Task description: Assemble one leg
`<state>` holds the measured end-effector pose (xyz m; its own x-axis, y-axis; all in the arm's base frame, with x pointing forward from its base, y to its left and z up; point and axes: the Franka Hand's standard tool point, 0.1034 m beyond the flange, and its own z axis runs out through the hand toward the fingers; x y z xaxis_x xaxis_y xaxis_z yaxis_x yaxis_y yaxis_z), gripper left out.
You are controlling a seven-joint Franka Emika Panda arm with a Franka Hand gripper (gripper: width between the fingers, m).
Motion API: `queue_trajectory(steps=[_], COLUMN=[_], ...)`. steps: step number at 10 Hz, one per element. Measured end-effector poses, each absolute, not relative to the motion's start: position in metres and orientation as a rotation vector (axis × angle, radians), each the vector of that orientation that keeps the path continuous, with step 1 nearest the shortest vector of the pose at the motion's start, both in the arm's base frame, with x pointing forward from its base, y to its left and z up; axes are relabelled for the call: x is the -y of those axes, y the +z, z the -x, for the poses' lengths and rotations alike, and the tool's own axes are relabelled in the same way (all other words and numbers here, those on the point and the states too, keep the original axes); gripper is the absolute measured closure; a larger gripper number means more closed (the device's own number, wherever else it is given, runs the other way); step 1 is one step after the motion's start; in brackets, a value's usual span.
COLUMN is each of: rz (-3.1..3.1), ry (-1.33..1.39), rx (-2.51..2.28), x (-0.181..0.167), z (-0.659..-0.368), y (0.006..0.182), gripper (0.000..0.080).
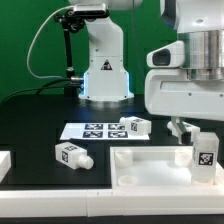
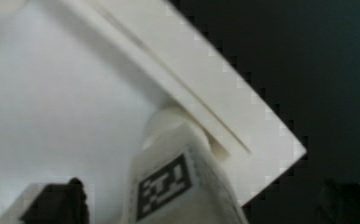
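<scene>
One leg, a short white post with a marker tag, stands upright at a corner of the big white tray-like panel on the exterior view's right. My gripper straddles it from above. In the wrist view the leg rises between my fingers, with a gap showing on each side, so the jaws stand open around it. The panel fills much of that view. Two more legs lie loose: one by the marker board, one on the black table.
The marker board lies flat mid-table. The robot's white base stands behind it. Another white part shows at the exterior view's left edge. Green wall behind.
</scene>
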<state>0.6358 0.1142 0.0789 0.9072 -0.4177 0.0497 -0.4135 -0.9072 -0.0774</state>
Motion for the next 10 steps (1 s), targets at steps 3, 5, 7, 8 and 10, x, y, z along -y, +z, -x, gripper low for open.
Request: queue_trajectory(steps=[3, 5, 7, 8, 10], rz=[3.01, 2.988, 2.889, 2.79, 2.502], ry=[-0.101, -0.098, -0.084, -0.076, -0.033], rx=[-0.627, -0.714, -1.024, -1.267, -1.721], x=[-0.1123, -0.1121, -0.113, -0.1135, -0.1125], z=[-0.6361, -0.6361, -0.6358, -0.636, -0.6383], y=[0.0789, 0.0789, 0.0786, 0.0779, 0.078], gripper=[0.0405, 0.0514, 0.0514, 0.0514, 0.0514])
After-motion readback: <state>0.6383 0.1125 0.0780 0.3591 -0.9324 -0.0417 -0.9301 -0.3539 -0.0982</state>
